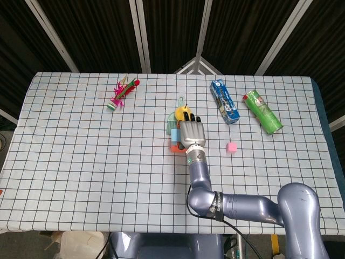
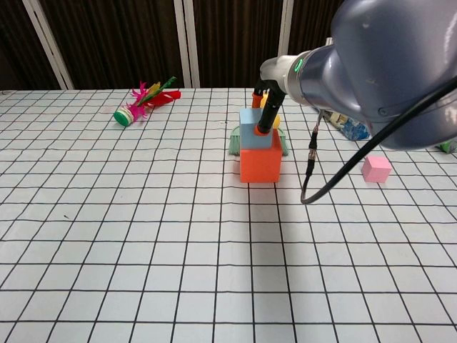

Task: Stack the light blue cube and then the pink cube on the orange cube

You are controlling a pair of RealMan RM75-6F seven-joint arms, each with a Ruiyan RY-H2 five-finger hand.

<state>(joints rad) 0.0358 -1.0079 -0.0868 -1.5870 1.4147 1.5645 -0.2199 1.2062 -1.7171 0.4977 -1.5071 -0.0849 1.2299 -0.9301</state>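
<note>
Robot lab test bench, grid-checked tablecloth point(image 1: 81, 140), dark corrugated backdrop panels point(image 1: 97, 32), scattered test props

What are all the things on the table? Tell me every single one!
orange cube: one, orange, middle of the table.
light blue cube: one, light blue, sitting on top of the orange cube.
pink cube: one, pink, alone to the right of the stack.
brush: one, green, just behind the stack.
shuttlecock: one, pink and green feathers, far left.
blue packet: one, blue, far right, lying flat.
green packet: one, green, right of the blue packet.
table: one, white cloth with a black grid.
right hand: one, silver with dark fingers, on the light blue cube.
</note>
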